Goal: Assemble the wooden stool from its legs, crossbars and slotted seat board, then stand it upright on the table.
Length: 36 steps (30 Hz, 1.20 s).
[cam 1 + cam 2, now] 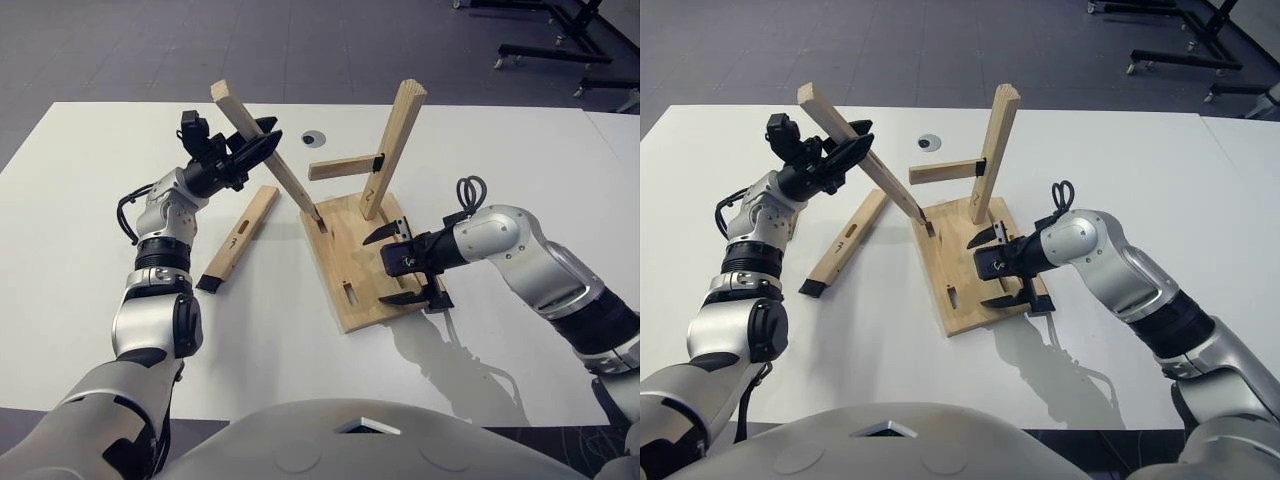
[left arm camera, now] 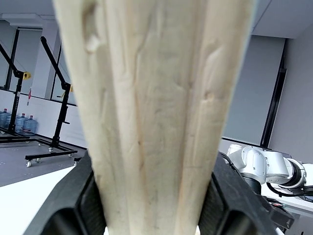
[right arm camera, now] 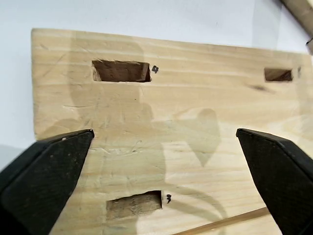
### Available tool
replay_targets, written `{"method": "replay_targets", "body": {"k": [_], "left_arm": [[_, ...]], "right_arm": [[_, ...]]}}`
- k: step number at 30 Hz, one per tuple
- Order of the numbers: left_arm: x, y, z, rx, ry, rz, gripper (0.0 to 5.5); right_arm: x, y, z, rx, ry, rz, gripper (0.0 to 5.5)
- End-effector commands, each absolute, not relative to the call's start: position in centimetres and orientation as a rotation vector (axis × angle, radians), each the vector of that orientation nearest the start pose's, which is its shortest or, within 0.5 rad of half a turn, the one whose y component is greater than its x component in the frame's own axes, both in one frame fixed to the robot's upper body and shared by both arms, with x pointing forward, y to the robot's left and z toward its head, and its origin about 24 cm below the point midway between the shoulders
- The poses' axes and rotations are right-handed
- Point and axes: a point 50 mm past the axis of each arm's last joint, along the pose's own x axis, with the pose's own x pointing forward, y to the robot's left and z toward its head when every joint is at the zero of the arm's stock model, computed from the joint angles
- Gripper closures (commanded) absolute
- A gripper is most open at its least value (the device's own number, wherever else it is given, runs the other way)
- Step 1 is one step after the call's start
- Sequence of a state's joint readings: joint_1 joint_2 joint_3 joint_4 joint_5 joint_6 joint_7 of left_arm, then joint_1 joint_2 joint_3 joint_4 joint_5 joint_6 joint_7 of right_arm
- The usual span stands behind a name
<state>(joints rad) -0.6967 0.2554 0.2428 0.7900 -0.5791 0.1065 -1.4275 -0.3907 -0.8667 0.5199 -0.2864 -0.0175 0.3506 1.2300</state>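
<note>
The slotted seat board (image 1: 350, 270) lies flat in the middle of the table. One leg (image 1: 392, 150) stands in its far right slot, with a crossbar (image 1: 342, 167) sticking out toward the left. My left gripper (image 1: 262, 140) is shut on a second leg (image 1: 285, 175), held tilted with its lower end at the board's far left slot (image 1: 319, 224). That leg (image 2: 151, 117) sits between the black fingers (image 2: 80, 200). My right gripper (image 1: 405, 265) hangs open over the board's near right part, above two empty slots (image 3: 121, 71). A third leg (image 1: 240, 237) lies on the table left of the board.
A round grommet hole (image 1: 315, 138) sits in the table behind the board. The lying leg ends in a black foot (image 1: 208, 284). Bare table (image 1: 500, 160) lies to the far right and along the near edge. Black wheeled stands (image 1: 550, 45) are on the floor beyond.
</note>
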Motion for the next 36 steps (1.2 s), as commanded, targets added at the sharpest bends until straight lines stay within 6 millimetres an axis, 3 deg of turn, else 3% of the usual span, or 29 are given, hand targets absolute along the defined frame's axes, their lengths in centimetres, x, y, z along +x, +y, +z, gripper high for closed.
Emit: {"method": "replay_targets", "body": {"k": [1,8,15,22,36], "left_arm": [[34.1,16.6,11.5,-0.452,-0.249,-1.257,3.41],[33.7,15.9,11.2,-0.461,-0.240,-1.292,3.41],[33.2,15.9,10.2,-0.469,-0.203,-1.302,3.41],[33.4,15.9,9.2,-0.466,-0.170,-1.272,3.41],[33.9,16.1,10.1,-0.379,-0.180,-1.262,3.41]], "right_arm": [[23.7,-14.0,10.5,-0.874,0.506,1.539,0.12],[24.5,-13.4,12.0,-0.816,0.458,1.503,0.12],[27.2,-15.4,14.9,-0.782,0.431,1.377,0.12],[26.9,-15.8,14.6,-0.752,0.446,1.381,0.12],[26.5,-15.4,14.1,-0.736,0.447,1.391,0.12]]}}
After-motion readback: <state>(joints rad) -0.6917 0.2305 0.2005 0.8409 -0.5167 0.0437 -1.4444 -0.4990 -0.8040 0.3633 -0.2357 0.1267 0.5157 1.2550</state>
